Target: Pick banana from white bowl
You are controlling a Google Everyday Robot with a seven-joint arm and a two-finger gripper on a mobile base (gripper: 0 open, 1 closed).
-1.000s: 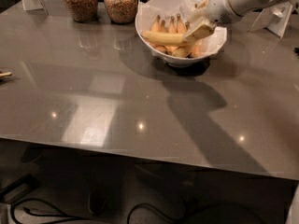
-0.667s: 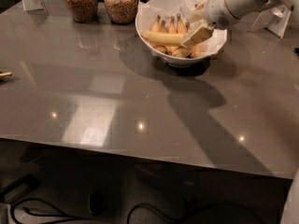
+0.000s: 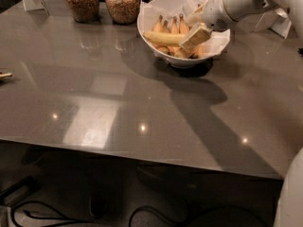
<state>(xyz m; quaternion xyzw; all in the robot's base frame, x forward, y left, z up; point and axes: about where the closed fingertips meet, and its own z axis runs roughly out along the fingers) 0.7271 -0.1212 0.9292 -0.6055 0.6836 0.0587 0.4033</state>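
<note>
the gripper (image 3: pixel 194 35) reaches into the white bowl (image 3: pixel 174 60) from the right, part open at the right end of the banana (image 3: pixel 163 38), which sits level atop the shorter bananas (image 3: pixel 170 25). gripping it by the end likely keeps the neighbours out of the grasp.

Gripper (image 3: pixel 193 36) in white bowl (image 3: pixel 142 26); jars (image 3: pixel 122 3) just beside; table (image 3: pixel 118 103) foreground open.

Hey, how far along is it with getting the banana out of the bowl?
Approach looks done: the tool sits inside the bowl, at the banana's right end. In hand: the grasp, though a firm hold isn't evident. Left: the lift, since the banana lies low on the shorter bananas.
</note>
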